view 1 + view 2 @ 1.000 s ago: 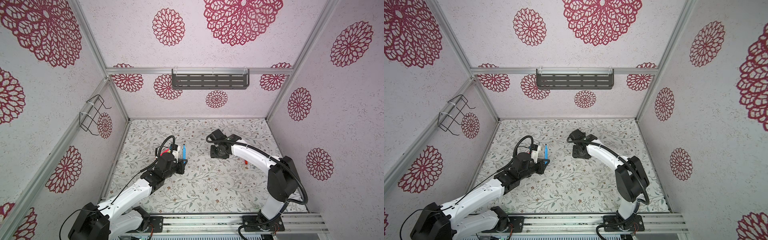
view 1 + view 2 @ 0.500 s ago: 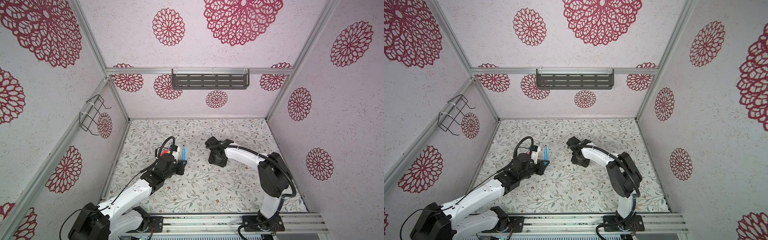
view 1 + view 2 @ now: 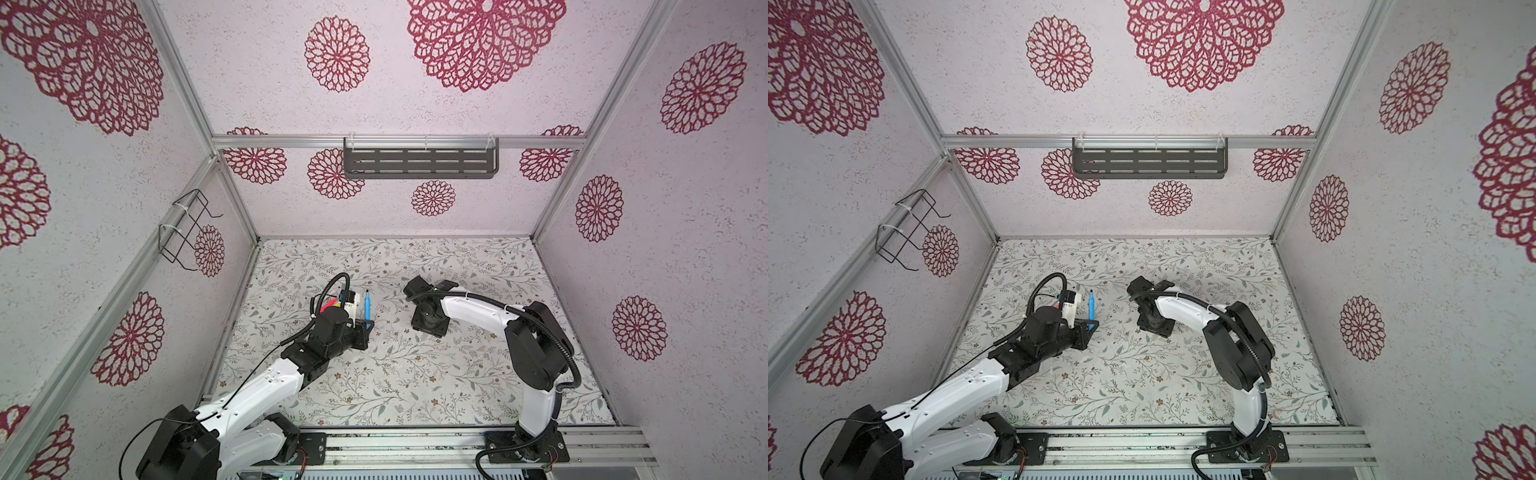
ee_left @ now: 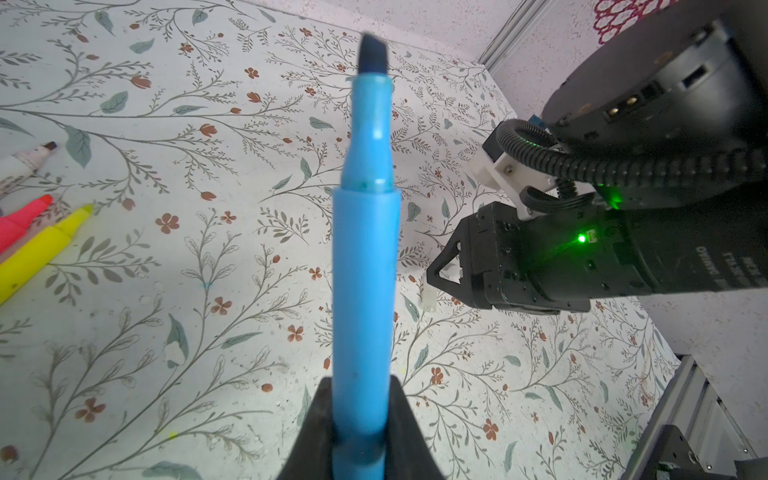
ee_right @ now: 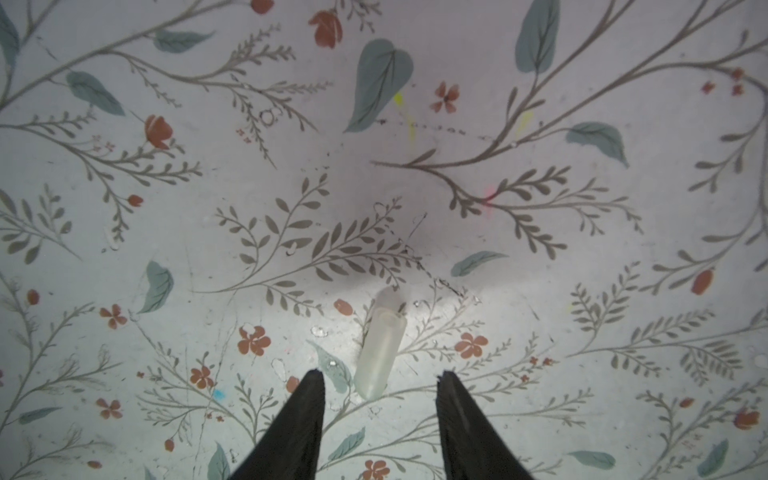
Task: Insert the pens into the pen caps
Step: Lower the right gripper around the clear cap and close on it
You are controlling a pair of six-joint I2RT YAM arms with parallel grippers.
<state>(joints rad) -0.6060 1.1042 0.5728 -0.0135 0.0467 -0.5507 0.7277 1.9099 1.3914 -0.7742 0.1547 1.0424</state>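
Now nearer the blue pen (image 4: pixel 365 257) than before: right claw (image 5: pixel 379 373), open astride one clear cap (image 5: pixel 380 345). Left claw (image 4: pixel 360 384) unchanged, clamping that pen. Four pens: white pen (image 4: pixel 20 166), pink pen (image 4: pixel 20 218), yellow pen (image 4: pixel 37 249) near it.

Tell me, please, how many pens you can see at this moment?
4. The blue pen is clamped in the left gripper; the white pen, pink pen and yellow pen lie side by side on the table. Others may be hidden.
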